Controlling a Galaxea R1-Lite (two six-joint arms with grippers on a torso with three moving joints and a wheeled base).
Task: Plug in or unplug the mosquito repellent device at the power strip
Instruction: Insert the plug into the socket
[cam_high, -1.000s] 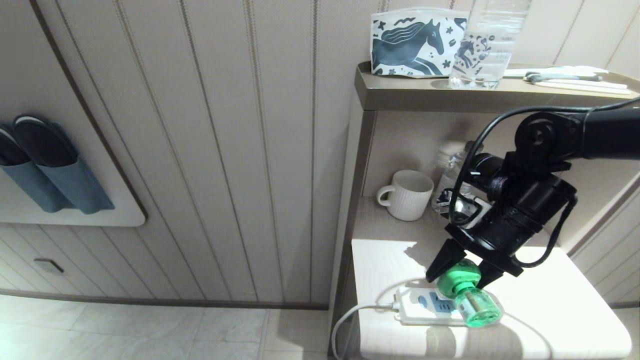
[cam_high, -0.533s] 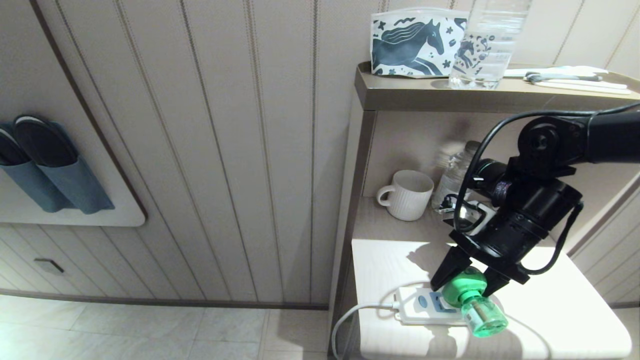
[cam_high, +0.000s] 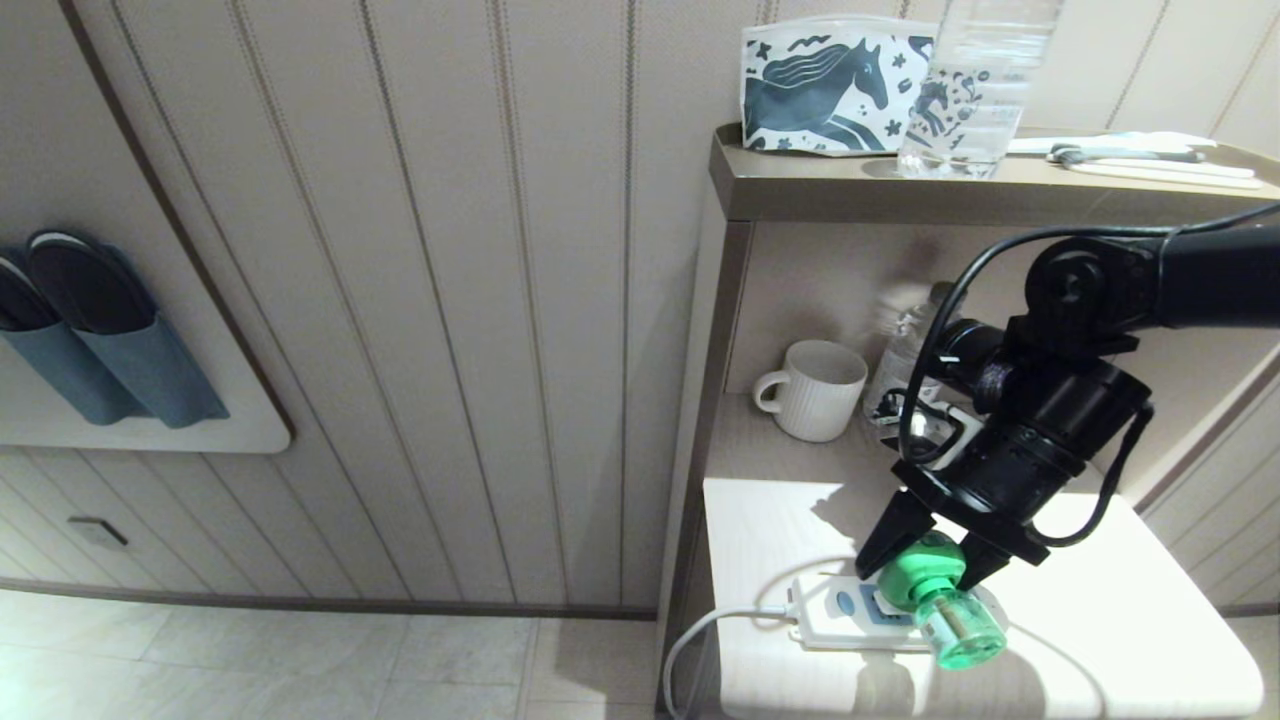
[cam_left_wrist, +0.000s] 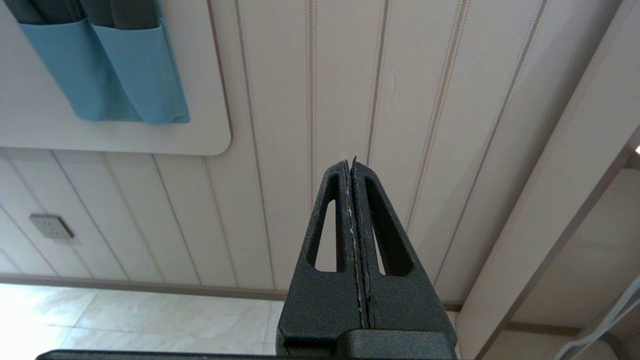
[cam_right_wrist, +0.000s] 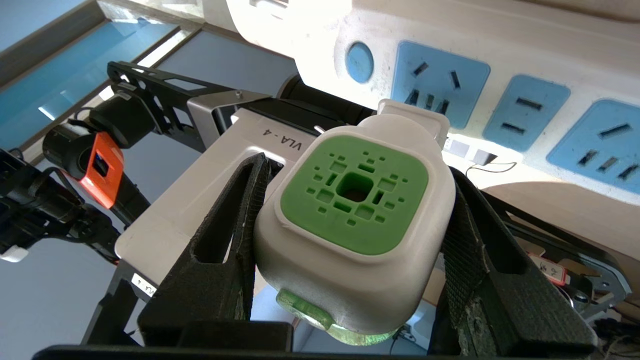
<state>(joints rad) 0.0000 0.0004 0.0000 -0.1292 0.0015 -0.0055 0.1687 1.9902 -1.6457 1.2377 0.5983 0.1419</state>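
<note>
The right gripper (cam_high: 920, 562), clamped on the mosquito repellent device (cam_high: 940, 598), has shifted it back toward the button end of the power strip (cam_high: 850, 612), apparently lining up a socket.

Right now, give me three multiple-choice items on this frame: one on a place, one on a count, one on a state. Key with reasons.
1. Where does the white mug stand?
A. on the top shelf beside the horse-print pouch
B. in the shelf recess behind the power strip
C. on the floor

2. How many light-blue socket panels does the power strip show?
A. one
B. three
C. five

3. What is the right gripper doing?
A. closed on the mosquito repellent device
B. hanging open over the mug
C. shut on nothing, pointing at the wall

Key:
1 B, the mug sits in the recess under the top shelf, behind the strip.
2 B, the right wrist view shows three blue panels in a row.
3 A, both fingers press the sides of the mosquito repellent device; the left gripper is the one shut on nothing.
</note>
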